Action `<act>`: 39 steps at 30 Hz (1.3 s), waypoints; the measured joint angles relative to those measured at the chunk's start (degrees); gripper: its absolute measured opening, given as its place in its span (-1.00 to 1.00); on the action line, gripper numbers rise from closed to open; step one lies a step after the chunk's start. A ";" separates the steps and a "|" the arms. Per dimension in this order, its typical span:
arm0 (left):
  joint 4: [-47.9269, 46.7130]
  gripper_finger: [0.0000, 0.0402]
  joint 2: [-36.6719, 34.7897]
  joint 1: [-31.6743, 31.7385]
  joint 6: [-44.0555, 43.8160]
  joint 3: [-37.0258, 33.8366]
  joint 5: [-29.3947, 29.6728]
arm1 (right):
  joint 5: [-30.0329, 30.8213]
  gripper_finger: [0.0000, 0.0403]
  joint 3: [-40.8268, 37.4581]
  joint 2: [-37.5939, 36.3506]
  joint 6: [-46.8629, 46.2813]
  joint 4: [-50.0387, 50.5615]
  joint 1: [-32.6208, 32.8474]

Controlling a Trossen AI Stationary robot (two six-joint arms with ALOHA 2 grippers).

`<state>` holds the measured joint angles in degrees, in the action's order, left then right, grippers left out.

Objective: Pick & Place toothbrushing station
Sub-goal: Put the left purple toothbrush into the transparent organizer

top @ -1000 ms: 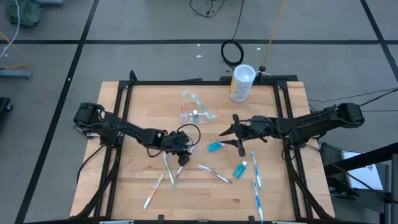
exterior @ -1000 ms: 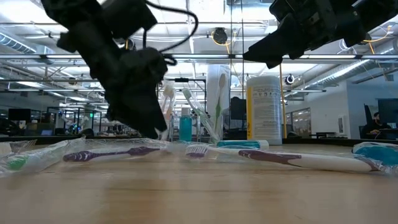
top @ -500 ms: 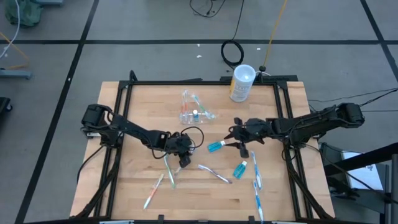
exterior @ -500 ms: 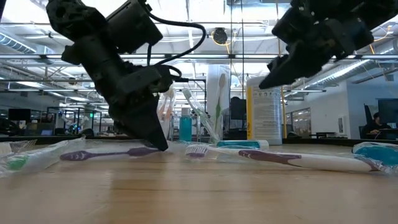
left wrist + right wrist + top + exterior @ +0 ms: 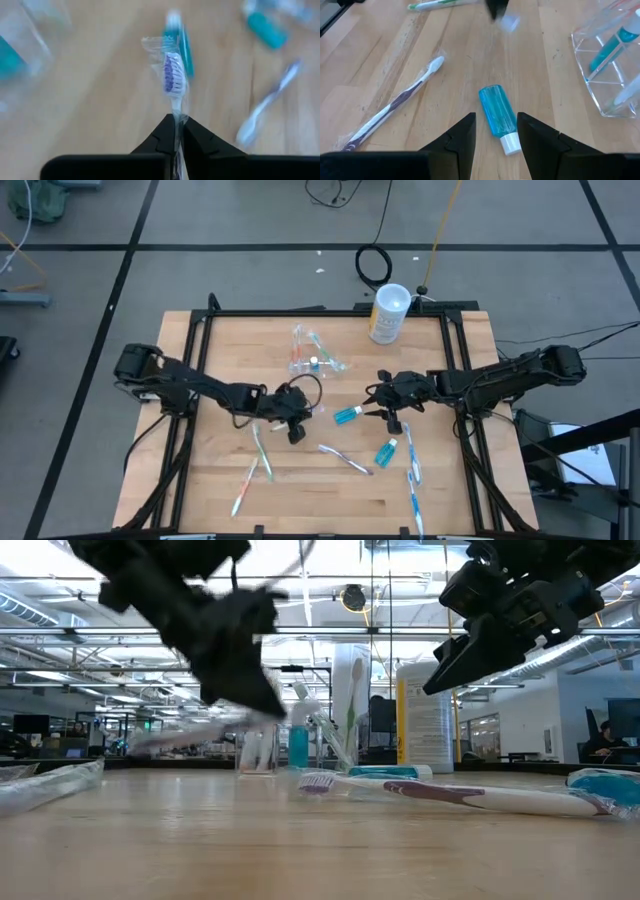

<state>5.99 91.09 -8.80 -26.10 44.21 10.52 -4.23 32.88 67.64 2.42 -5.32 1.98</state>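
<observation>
Now the left gripper has clamped shut on a wrapped purple-bristled toothbrush and lifted it off the table (clear holder stands nearby), while the right gripper hovers, fingers apart, over a teal bottle.

Wooden table, clear holder, white canister, scattered toothbrushes, teal bottles

Left fingers pinched, right fingers apart

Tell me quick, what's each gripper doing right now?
Left gripper: closed on a wrapped toothbrush.
Right gripper: open, empty, above a teal bottle.
</observation>
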 joint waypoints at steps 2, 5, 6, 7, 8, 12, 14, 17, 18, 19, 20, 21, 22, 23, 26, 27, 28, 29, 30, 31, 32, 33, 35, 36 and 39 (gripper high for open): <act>0.45 -0.91 -3.44 -0.28 1.97 0.00 4.18 | 0.00 -0.33 0.00 0.00 0.00 -0.09 0.00; 2.11 -0.97 -8.29 -0.33 4.77 0.07 12.02 | -0.02 -0.33 0.00 -0.02 0.00 -0.15 0.00; 3.27 -0.97 -9.70 -0.28 5.82 0.07 15.03 | -0.01 -0.33 0.00 -0.02 0.00 -0.35 0.00; 4.55 -0.96 -10.84 -0.21 6.64 0.07 18.20 | -0.02 -0.33 0.00 -0.02 0.00 -0.47 0.00; 5.85 -0.94 -11.77 -0.20 7.32 0.07 21.75 | -0.01 -0.33 0.00 -0.02 0.00 -0.48 0.00; 14.61 -0.88 -13.29 0.10 13.10 0.11 32.90 | -0.01 -0.33 0.00 -0.02 0.00 -0.84 0.00; 18.74 -0.90 -13.08 0.67 16.83 0.11 36.00 | 0.04 -0.33 0.00 -0.02 0.00 -0.85 0.00; 23.20 -0.97 -12.05 2.67 19.15 0.13 37.16 | 0.04 -0.33 0.00 -0.02 0.00 -0.92 0.00; 23.87 -0.98 -11.56 3.41 19.19 0.13 37.30 | 0.04 -0.33 0.00 -0.02 0.00 -0.92 0.00; 24.58 -0.97 -11.04 4.15 18.97 0.13 37.29 | 0.04 -0.33 0.00 -0.02 0.00 -0.92 0.00; 24.85 -0.96 -10.48 4.89 18.43 0.13 37.33 | 0.04 -0.33 0.00 -0.02 0.00 -0.92 0.00; 25.50 -0.94 -9.72 5.67 17.93 0.13 37.56 | 0.04 -0.33 0.00 -0.02 0.00 -0.92 0.00; 25.82 -0.92 -8.94 6.41 17.45 0.13 37.97 | 0.04 -0.33 0.00 -0.02 0.00 -1.01 0.00; 25.98 -0.91 -8.01 7.16 17.06 0.13 38.81 | 0.04 -0.33 0.00 -0.02 0.00 -1.11 0.00; 28.86 -0.95 -5.16 9.44 16.97 0.13 39.65 | 0.02 -0.33 0.00 -0.02 0.00 -1.51 0.00; 30.67 -0.97 -4.19 10.18 17.03 0.13 39.69 | 0.02 -0.33 0.00 -0.02 0.00 -1.70 0.00; 32.14 -0.98 -3.34 10.89 17.33 0.13 39.70 | 0.02 -0.33 0.00 -0.02 0.00 -2.04 0.00; 34.04 -0.98 -2.44 11.59 17.63 0.13 39.72 | 0.00 -0.33 0.00 -0.02 0.00 -2.30 0.00; 35.87 -0.96 -1.56 12.26 18.32 0.13 39.75 | 0.00 -0.33 0.00 -0.02 0.00 -2.73 0.00; 37.43 -0.95 -0.68 12.87 18.66 0.13 40.37 | -0.01 -0.33 0.00 -0.02 0.00 -3.13 0.00; 39.06 -0.94 0.22 13.41 18.71 0.13 41.31 | -0.01 -0.33 0.00 -0.02 0.00 -3.47 0.00; 40.35 -0.94 1.13 13.96 18.51 0.13 42.26 | -0.02 -0.33 0.00 -0.02 0.00 -3.81 0.00; 42.54 -0.96 2.89 14.95 18.78 0.13 42.65 | -0.02 -0.33 0.00 -0.02 0.00 -3.91 0.00; 43.68 -0.98 3.85 15.41 19.01 0.13 42.75 | -0.02 -0.33 0.00 -0.02 0.00 -3.89 0.00; 45.45 -0.96 6.57 16.27 19.59 0.13 43.37 | -0.02 -0.33 0.00 -0.02 0.00 -3.89 0.00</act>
<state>51.45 97.66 7.46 -6.50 44.34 53.89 -4.25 32.88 67.61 2.42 -9.21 1.98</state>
